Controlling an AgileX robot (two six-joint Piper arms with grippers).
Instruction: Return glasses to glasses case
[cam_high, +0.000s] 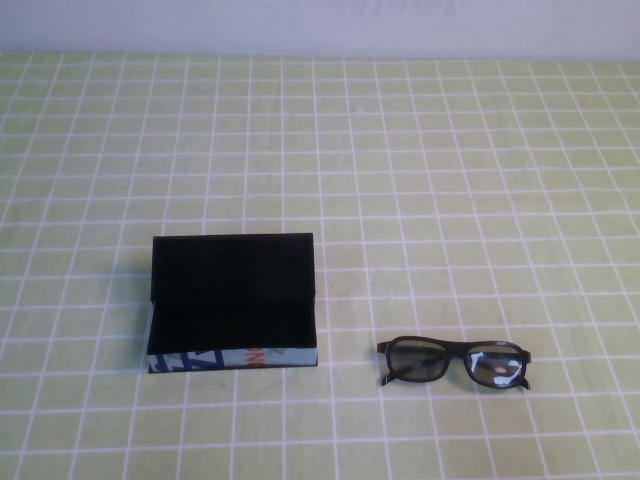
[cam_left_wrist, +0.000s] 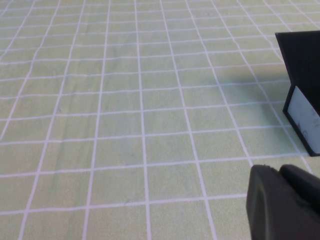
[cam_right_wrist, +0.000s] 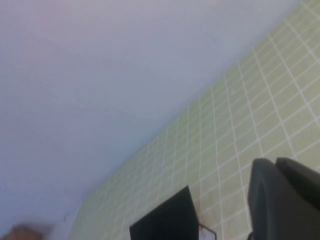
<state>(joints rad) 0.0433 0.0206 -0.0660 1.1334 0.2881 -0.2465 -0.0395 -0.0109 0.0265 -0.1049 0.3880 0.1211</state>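
The glasses (cam_high: 453, 362), black with thick rims and clear lenses, lie folded on the green checked cloth right of the glasses case (cam_high: 232, 300). The case is a black box with a white printed front strip, and its lid looks raised at the back. Neither arm shows in the high view. In the left wrist view, my left gripper (cam_left_wrist: 280, 172) is shut and empty, low over the cloth, with the case (cam_left_wrist: 302, 65) some way ahead of it. My right gripper (cam_right_wrist: 274, 162) is shut and empty, raised and tilted; the case (cam_right_wrist: 167, 220) shows beyond it. Both wrist views miss the glasses.
The green cloth (cam_high: 400, 150) with white grid lines covers the whole table up to a pale wall (cam_high: 320, 25) at the back. Only the case and the glasses lie on it.
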